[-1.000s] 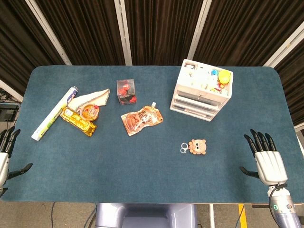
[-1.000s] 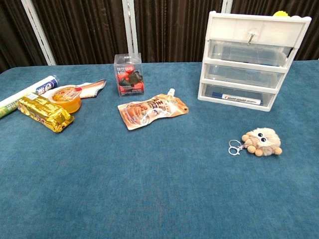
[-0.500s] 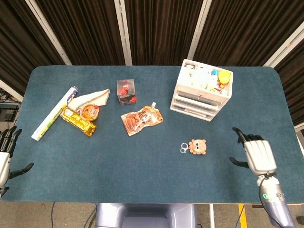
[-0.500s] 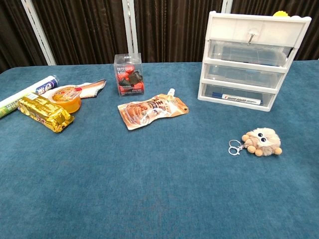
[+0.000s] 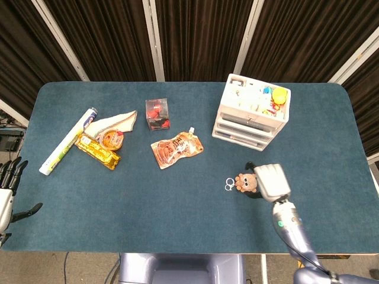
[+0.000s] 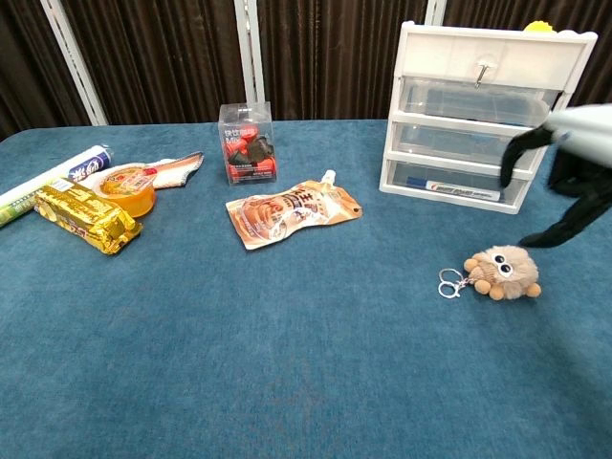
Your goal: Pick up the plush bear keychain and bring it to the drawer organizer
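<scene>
The robot's right hand [image 5: 270, 180] has swept in from the table's right edge within the last second and now hovers just above and to the right of the small tan plush bear keychain [image 6: 502, 273], fingers [image 6: 521, 148] spread apart, holding nothing; this looks like the reach ahead of the grasp. The left hand [image 5: 7, 192] stays spread and idle at the left edge, well apart from the keychain. One keychain lies on the blue cloth with its ring to its left. Beyond it stands one white three-drawer plastic organizer [image 6: 478, 124], its destination, and one orange pouch [image 6: 292, 212] lies to the keychain's left.
</scene>
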`<state>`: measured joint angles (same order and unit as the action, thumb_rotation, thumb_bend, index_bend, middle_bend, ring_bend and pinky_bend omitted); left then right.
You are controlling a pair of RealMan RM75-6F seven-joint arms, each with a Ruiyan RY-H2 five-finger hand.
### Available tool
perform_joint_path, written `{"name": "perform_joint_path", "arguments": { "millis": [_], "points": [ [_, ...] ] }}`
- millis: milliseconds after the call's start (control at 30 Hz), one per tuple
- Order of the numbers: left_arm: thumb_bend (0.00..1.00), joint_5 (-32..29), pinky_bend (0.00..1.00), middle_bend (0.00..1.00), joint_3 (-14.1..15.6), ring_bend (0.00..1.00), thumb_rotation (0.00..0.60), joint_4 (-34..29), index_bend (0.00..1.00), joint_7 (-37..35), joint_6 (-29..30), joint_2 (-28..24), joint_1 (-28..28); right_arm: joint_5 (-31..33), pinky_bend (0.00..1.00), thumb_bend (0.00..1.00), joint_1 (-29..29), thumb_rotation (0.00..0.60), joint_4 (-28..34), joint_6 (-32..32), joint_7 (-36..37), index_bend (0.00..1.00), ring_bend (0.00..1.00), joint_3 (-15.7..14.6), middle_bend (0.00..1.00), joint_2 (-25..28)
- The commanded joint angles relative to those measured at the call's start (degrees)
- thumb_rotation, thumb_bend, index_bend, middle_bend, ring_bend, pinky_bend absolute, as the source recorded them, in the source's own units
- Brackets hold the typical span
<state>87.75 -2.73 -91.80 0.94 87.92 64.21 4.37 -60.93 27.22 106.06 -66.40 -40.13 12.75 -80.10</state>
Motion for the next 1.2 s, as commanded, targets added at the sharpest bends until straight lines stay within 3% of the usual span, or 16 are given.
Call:
{"name": "perform_joint_path", "arguments": {
  "millis": [33,533,967,1200],
  "points": [
    [0.07,0.0,0.00,0.00,0.1,0.00,0.600,-0.1,0.00,0.0,-0.2,-0.1,0.1,3.0,0.87,0.02,2.6,0.600,-3.0,0.6,-3.2,0.40,1.00,-1.0,1.00,-5.0],
    [0.07,-0.7,0.00,0.00,0.2,0.00,0.600,-0.6,0.00,-0.5,-1.4,-0.4,0.4,5.2,0.87,0.13,5.2,0.600,-14.2,1.1,-0.7,0.48,1.00,-2.8,1.00,-14.4],
    [0.07,-1.4,0.00,0.00,0.1,0.00,0.600,-0.9,0.00,-0.4,-2.2,-0.5,0.7,4.8,0.87,0.14,6.2,0.600,-21.5,2.5,2.7,0.48,1.00,-3.3,1.00,-17.9],
    [0.06,-1.7,0.00,0.00,0.1,0.00,0.600,-1.0,0.00,-0.5,-2.5,-0.5,0.8,6.2,0.87,0.14,7.1,0.600,-23.1,4.2,2.4,0.42,1.00,-3.3,1.00,-18.6]
  ]
}}
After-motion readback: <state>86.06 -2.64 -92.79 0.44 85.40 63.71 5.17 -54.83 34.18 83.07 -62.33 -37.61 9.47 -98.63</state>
